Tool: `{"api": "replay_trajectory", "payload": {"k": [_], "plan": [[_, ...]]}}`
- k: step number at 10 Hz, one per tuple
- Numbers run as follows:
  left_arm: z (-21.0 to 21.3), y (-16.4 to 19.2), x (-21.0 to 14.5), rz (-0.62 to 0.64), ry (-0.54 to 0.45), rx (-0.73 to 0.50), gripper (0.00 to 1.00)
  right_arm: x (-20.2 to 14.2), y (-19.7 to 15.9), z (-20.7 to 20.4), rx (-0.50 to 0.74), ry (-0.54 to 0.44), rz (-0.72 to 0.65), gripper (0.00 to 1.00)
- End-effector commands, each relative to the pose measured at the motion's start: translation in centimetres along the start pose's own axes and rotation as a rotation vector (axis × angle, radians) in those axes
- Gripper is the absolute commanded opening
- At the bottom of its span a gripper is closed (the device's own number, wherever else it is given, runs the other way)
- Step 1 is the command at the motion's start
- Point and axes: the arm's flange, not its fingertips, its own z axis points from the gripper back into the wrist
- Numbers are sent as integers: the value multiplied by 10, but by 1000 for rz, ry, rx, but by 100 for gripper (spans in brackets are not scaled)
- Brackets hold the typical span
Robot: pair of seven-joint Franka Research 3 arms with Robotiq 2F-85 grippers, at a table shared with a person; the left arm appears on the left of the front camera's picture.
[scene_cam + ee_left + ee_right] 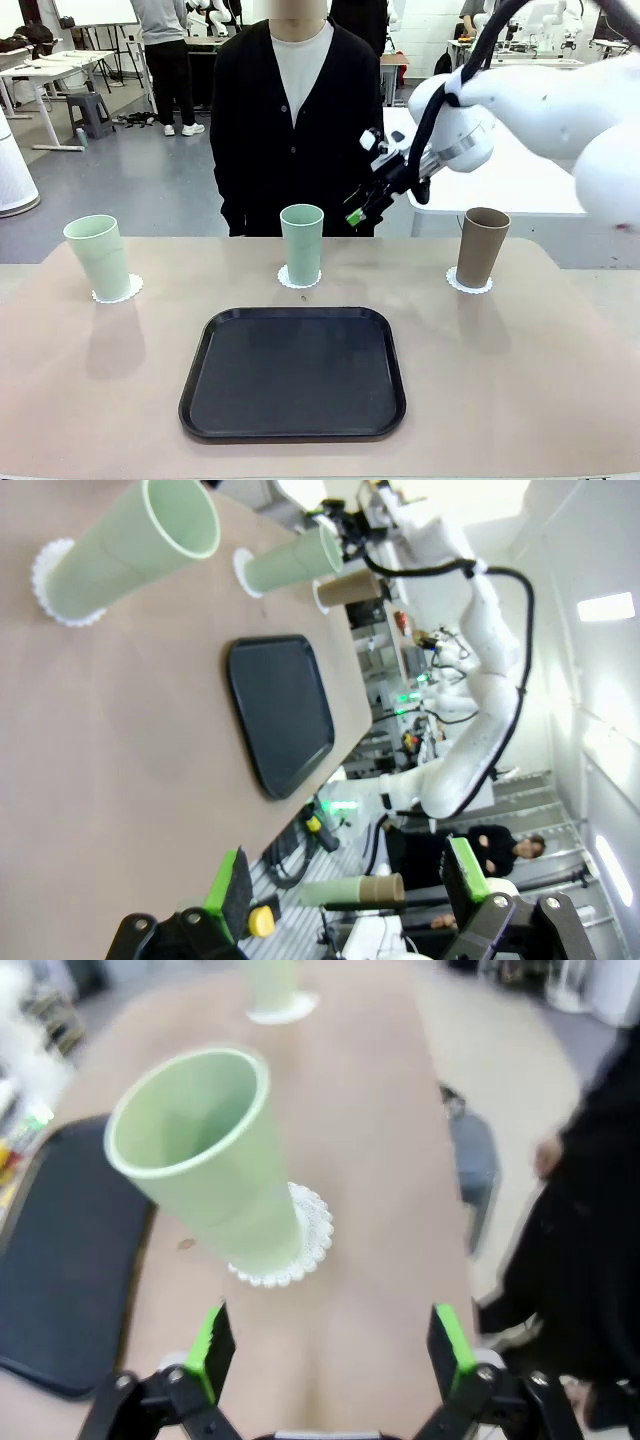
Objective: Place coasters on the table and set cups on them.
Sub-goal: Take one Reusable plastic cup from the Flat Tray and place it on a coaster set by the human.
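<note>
So going across the front view from the left: a mint green cup (98, 257) is standing upright on its scalloped white coaster (118, 291) at the left of the frame. In the middle, the second mint green cup (301, 244) is sitting on its own coaster (298, 279), just beyond the far edge of the empty black tray (293, 372). At the right, the taupe brown cup (481, 246) is resting on the third coaster (468, 283). All of it is on the beige desk (560, 370).

Judging by that, the job is looking basically finished: three coasters down, three cups on them, nothing on the tray. I'm not seeing anything left to place, so what's left is probably just the arms clearing out.

The right hand (368, 200) is hanging in the air in the upper middle of the front frame, above and just right of the middle cup, in front of the person in the black cardigan (290, 130). In its wrist view its green pads (210, 1348) are standing wide apart with nothing between them, looking down at the middle cup. The left hand (350, 890) is showing at the bottom of its own wrist view, also spread fully and holding nothing.

Hard to make out: the right wrist view is pretty blurry, the person's hands are hidden in the front view, and against the dark cardigan the right hand's fingers are tough to separate.
</note>
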Motion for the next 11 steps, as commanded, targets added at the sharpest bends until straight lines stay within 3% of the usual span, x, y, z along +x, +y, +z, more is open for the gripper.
{"api": "replay_trajectory", "payload": {"k": [1,3,6,9,10,11], "plan": [[0,-1,-2,-10,-8,-9,100,29,88,33,-117,123,-233,100],[0,-1,-2,-10,-8,-9,100,62,148,62,-270,162,-474,100],[0,-1,-2,-10,-8,-9,100,91,213,82,-466,333,-720,100],[0,-1,-2,-10,-8,-9,100,111,237,94,-541,491,-837,100],[0,-1,-2,-10,-8,-9,100,114,232,92,-480,490,-849,100],[0,-1,-2,-10,-8,-9,100,99,244,96,-570,437,-802,100]]}}
